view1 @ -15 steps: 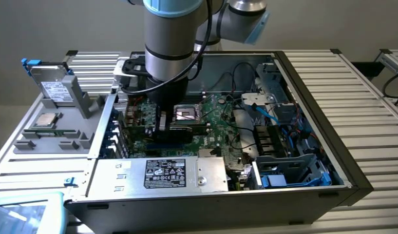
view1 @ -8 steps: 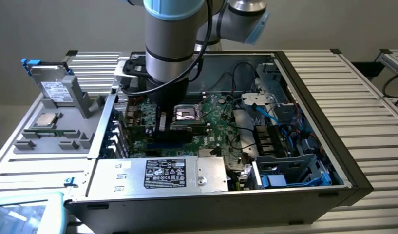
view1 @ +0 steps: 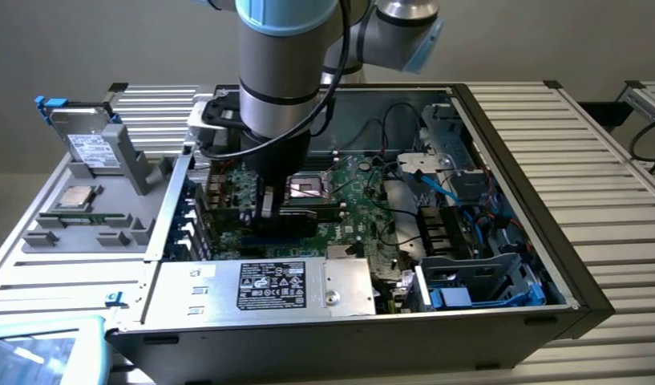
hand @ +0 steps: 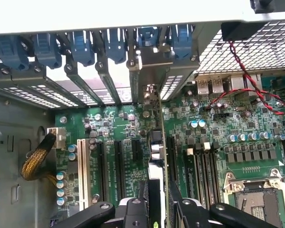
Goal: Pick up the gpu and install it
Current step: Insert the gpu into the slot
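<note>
Open computer case with the arm reaching down into it, seen in the exterior view. The gripper is hanging over the motherboard on the side toward the exterior view's left. In the wrist view the gripper is clenching the gpu. Its fingers are pressing on either face of the card, which is standing on edge and appearing as a thin line. The gpu is sitting among the black expansion slots, and its metal bracket is reaching toward the rear openings under the blue retention clips. Whether its lower edge is touching a slot or hovering just above one cannot be told. The step in hand appears to be seating the card. Doing it well probably means holding the card upright and parallel to the slot, so that the whole connector edge is meeting the slot at once. The bracket should be sliding into its own rear opening rather than catching on a neighbouring divider. Pressure is best applied straight down and evenly. The capacitors and the CPU socket are lying near that line and seem worth avoiding.
</note>
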You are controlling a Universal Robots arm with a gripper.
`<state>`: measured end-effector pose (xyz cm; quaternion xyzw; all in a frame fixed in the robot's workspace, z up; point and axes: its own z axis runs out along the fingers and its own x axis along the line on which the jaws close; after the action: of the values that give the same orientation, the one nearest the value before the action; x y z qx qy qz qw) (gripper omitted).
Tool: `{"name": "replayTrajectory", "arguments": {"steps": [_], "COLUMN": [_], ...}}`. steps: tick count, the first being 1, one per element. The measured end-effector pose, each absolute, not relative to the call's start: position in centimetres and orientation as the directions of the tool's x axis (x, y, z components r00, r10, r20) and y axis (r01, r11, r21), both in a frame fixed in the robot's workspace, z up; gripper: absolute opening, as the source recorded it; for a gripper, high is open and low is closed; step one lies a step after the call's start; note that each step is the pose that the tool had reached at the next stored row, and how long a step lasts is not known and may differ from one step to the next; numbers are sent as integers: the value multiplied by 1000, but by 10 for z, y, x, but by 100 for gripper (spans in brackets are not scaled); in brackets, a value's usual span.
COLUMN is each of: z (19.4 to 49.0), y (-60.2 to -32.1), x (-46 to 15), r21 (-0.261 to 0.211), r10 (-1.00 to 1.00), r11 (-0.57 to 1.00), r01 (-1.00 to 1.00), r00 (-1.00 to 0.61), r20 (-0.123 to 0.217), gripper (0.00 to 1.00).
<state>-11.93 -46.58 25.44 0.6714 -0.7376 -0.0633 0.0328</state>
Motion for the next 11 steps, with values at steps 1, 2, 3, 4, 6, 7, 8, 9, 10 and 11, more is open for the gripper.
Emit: {"name": "replayTrajectory", "arguments": {"steps": [1, 2, 3, 4, 6, 7, 8, 9, 10, 11], "z": [254, 254, 254, 254, 254, 254, 254, 254, 254, 254], "y": [-466, -467, -468, -468, -469, -469, -469, -469, -469, -469], "x": [-119, -119, -119, -119, -118, -117, -117, -117, -117, -117], "r21": [137, 137, 137, 138, 138, 138, 139, 139, 139, 140], "r10": [-995, -996, -996, -997, -997, -997, -997, -997, -997, -997], "r11": [85, 80, 74, 69, 66, 65, 65, 65, 65, 65], "r01": [-987, -987, -988, -988, -988, -988, -988, -988, -988, -988], "r00": [-91, -85, -80, -75, -71, -71, -70, -70, -71, -71], "r20": [-37, -37, -37, -36, -36, -36, -36, -36, -36, -36], "gripper": [27, 27, 27, 27, 27, 27, 27, 27, 27, 27]}}
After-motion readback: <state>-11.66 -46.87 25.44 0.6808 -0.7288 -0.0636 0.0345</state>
